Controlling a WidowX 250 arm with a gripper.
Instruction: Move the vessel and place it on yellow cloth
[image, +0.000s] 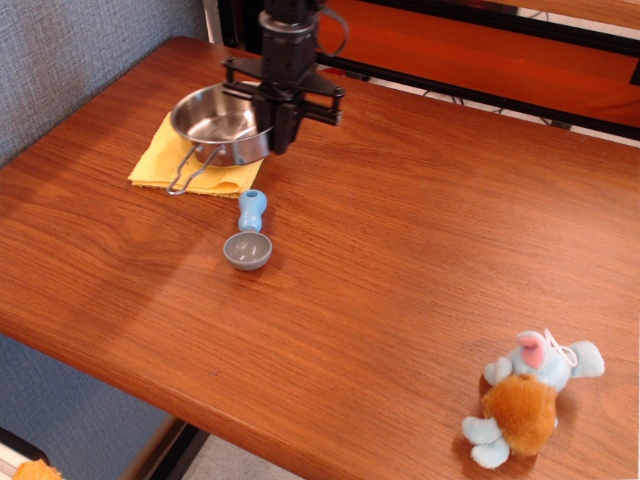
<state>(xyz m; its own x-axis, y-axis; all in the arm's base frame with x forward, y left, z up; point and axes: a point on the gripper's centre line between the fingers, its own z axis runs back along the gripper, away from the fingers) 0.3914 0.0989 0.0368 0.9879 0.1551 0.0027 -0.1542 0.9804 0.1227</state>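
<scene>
The vessel (215, 123) is a shallow shiny steel pan with a wire loop handle hanging toward the front left. It is over the yellow cloth (165, 158) at the table's back left, covering most of it; I cannot tell whether it touches the cloth. My gripper (274, 128) is shut on the pan's right rim, with the black arm rising above it.
A small blue-grey scoop (248, 240) lies just in front of the cloth. A blue and brown plush toy (528, 400) sits at the front right corner. A grey wall runs along the left; the table's front edge is near the bottom.
</scene>
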